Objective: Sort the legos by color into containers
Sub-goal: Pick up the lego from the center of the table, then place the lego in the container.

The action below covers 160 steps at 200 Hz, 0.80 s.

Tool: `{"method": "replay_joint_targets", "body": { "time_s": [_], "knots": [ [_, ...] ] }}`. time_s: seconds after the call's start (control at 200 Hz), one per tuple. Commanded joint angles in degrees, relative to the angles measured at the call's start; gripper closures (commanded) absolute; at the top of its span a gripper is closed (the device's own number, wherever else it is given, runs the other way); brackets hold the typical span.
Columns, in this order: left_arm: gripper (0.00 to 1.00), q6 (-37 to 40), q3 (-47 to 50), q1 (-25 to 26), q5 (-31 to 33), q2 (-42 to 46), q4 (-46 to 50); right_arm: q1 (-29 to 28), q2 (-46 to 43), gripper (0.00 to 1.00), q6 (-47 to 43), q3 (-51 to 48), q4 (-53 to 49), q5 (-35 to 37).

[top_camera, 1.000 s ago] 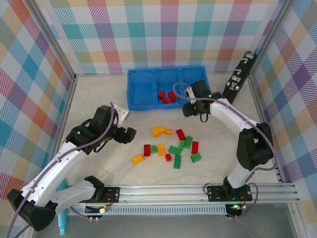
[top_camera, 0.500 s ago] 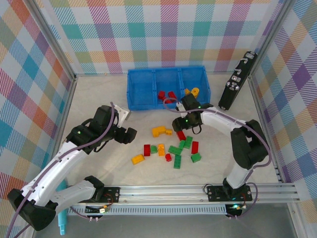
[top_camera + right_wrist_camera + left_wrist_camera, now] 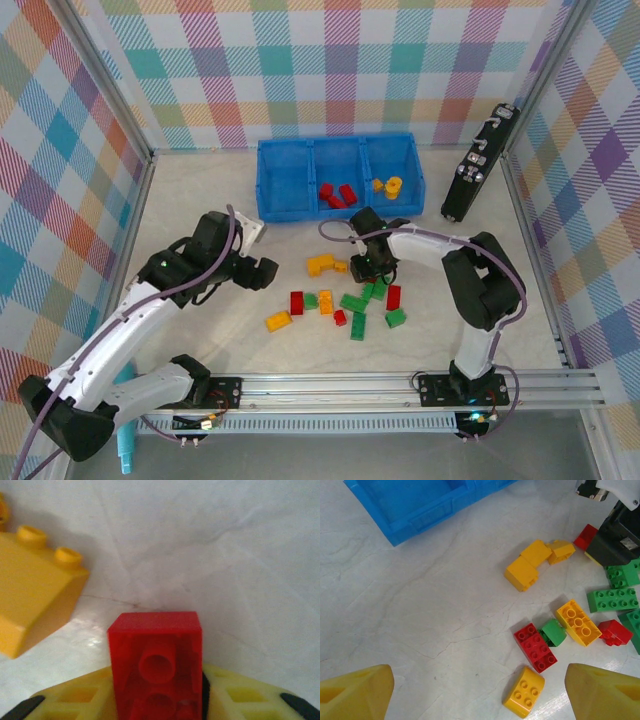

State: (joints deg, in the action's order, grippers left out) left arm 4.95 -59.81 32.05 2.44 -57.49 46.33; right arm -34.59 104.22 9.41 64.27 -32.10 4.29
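Legos (image 3: 345, 300) mostly lie loose mid-desk, yet yellow pieces (image 3: 388, 185) have just landed in the right compartment of the blue tray (image 3: 285, 208) at the far edge, beside three sorted reds (image 3: 335, 193) in the middle one. The right gripper (image 3: 366, 268) has swung back to the pile, its fingers (image 3: 75, 700) closing on a loose red brick (image 3: 156, 655). Bare desk lies open between pile and tray; the left gripper (image 3: 268, 272) waits leftward, fingers apart.

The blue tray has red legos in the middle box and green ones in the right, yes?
Not green: the blue tray holds yellow legos in its right box. Red legos are in the middle box; the top external view shows it.
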Motion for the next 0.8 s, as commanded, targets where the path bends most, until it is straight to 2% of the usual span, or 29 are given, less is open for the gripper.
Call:
{"method": "replay_joint_targets", "body": {
  "time_s": [0.0,0.15,0.335,0.615,0.795],
  "knots": [
    [0.12,-0.38,-1.62,-0.24,-1.16,-0.80,-0.18,-0.42,1.29,0.69,0.34,0.48,-3.01,1.47],
    [0.12,-0.38,-1.76,-0.24,-0.98,-0.95,0.32,-0.24,0.22,0.75,-2.60,6.08,-6.97,3.22],
    [0.12,-1.40,-1.64,-0.24,-0.44,-0.40,2.00,2.53,1.13,0.75,-7.98,22.29,-9.81,3.57],
    [0.14,-3.77,0.54,-0.24,0.72,1.29,3.77,6.72,15.78,0.74,-13.02,50.13,-8.83,3.33],
    [0.14,-4.63,2.52,-0.25,1.14,2.47,4.25,8.29,23.65,0.73,-12.40,57.25,-7.29,3.58]
  ]
}}
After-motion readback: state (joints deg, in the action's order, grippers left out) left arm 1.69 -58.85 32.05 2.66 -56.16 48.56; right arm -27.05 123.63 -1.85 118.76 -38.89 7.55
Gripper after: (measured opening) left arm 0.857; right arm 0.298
